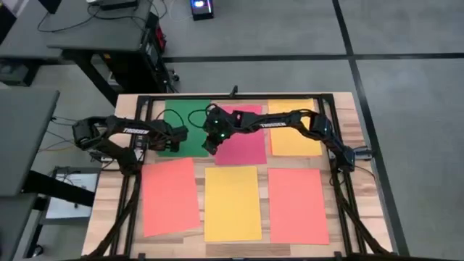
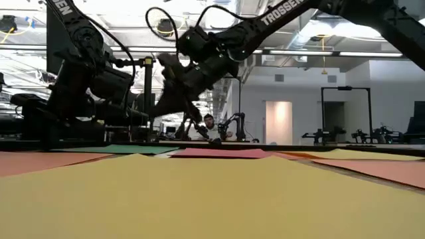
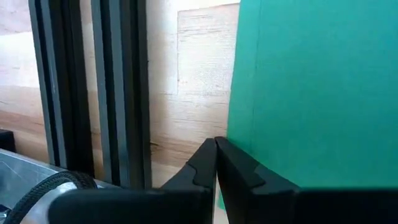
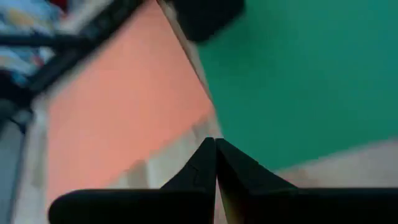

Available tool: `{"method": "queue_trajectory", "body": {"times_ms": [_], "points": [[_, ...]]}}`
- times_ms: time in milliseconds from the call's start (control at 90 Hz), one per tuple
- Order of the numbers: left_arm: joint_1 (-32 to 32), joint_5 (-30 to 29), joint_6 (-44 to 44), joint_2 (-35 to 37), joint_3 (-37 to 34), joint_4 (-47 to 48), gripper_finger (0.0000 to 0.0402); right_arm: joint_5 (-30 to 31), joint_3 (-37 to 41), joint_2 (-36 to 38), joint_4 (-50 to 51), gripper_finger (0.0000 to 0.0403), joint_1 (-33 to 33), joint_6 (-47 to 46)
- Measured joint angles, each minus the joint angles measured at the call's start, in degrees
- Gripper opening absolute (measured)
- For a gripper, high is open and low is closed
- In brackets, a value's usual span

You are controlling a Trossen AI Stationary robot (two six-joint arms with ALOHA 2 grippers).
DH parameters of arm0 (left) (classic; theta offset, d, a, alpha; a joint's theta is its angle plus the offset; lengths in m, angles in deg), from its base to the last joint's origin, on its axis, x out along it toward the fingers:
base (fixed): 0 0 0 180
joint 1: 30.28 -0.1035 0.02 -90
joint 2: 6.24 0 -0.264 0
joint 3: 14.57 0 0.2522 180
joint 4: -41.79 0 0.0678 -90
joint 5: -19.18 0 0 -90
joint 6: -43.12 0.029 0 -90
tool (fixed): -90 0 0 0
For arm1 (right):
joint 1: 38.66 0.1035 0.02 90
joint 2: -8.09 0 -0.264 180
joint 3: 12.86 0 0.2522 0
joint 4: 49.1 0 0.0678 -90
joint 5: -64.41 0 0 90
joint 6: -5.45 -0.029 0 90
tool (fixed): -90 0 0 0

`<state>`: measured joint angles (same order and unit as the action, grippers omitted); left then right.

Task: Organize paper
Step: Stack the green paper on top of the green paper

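Wooden table [image 1: 344,109]: six paper sheets [image 1: 233,203] lying flat.

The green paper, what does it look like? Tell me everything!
The green paper is one thin, flat, plain rectangular sheet. It lies flat on the wooden table in the far row, beside the pink-red sheet. The left end effector, shut, sits at its left edge; the right end effector, shut, hovers by its near corner.
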<state>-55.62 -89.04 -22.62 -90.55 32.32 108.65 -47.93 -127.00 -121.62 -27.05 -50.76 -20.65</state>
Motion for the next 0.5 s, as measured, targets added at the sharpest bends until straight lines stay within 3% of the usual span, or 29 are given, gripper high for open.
{"method": "queue_trajectory", "body": {"times_ms": [167,367,500], "points": [[0.0,0.0,1.57,0.0,0.0,0.04,0.0,0.86,0.0,0.0,-4.65,0.0,2.18,-4.19],[0.0,0.01,2.68,0.0,0.0,0.04,0.0,20.25,0.0,-0.05,3.47,0.0,4.6,-4.09],[0.0,0.0,3.06,0.0,0.0,0.04,0.0,25.61,0.83,-0.71,4.63,0.0,6.3,-5.65]]}}
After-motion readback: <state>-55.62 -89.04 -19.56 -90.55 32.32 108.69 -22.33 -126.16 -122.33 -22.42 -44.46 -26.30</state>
